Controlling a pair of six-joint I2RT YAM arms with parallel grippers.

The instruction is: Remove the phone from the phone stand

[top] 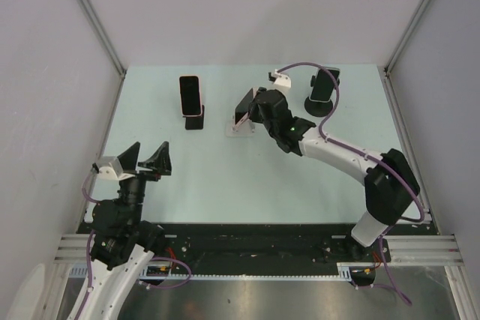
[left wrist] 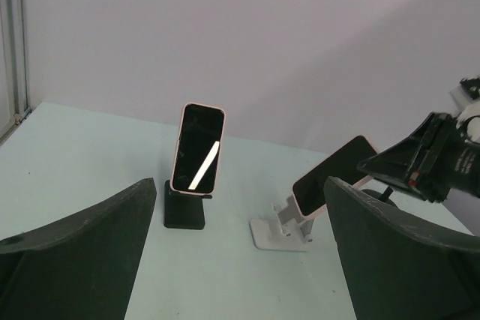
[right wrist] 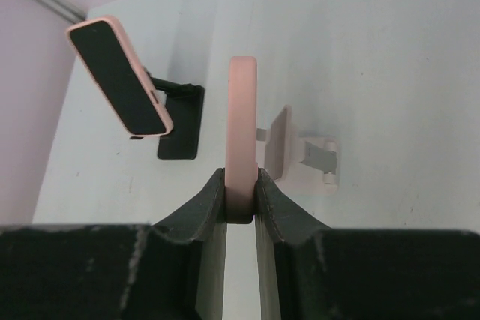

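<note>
Top view: a pink-cased, black-screened phone (top: 241, 112) is held by the right gripper (top: 245, 115), tilted over the white folding phone stand (top: 240, 132) on the pale counter (top: 225, 181). Left wrist view: the left gripper (left wrist: 238, 185) is parked apart, jaws wide; the phone's foot is seen at the stand. Right wrist view: jaws are clamped across the phone's thickness, likely for a straight lift.

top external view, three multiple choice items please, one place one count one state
1. The white stand sits: A between the left black stand and right black stand; B at the near edge; C against the left wall.
2. Phones in view: A two; B three; C five.
3. The right gripper jaws are: A wide open; B shut on the middle phone; C shut on nothing.

A, it lies midway along the row. B, one at each stand. B, right wrist view shows its pink edge clamped.
</note>
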